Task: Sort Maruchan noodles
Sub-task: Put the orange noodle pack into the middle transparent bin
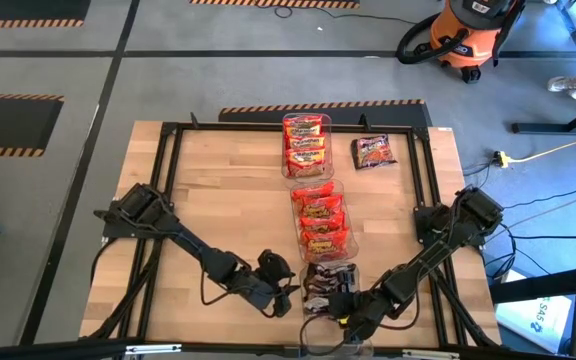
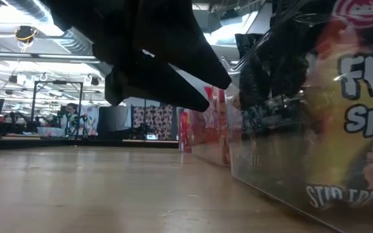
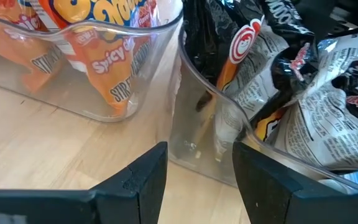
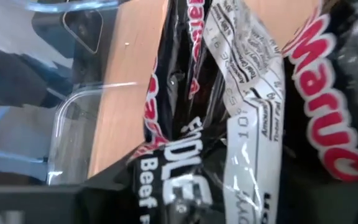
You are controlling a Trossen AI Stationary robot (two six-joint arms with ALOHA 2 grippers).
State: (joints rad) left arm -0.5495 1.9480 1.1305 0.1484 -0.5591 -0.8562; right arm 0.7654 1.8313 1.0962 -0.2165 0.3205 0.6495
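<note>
Right wrist view: black crinkly noodle packets (image 4: 241,118), red lettering.

Three clear bins (image 1: 340,228), one loose dark packet (image 1: 373,152), two arms (image 1: 193,245)

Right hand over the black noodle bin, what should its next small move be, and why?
Probably lift the right hand straight up out of the near bin. It sits among the black Maruchan packets already in that bin, and one loose packet lies on the table beside the far bin, unsorted.

Orange shop vacuum (image 1: 465,32) beyond the wooden table (image 1: 228,200).
</note>
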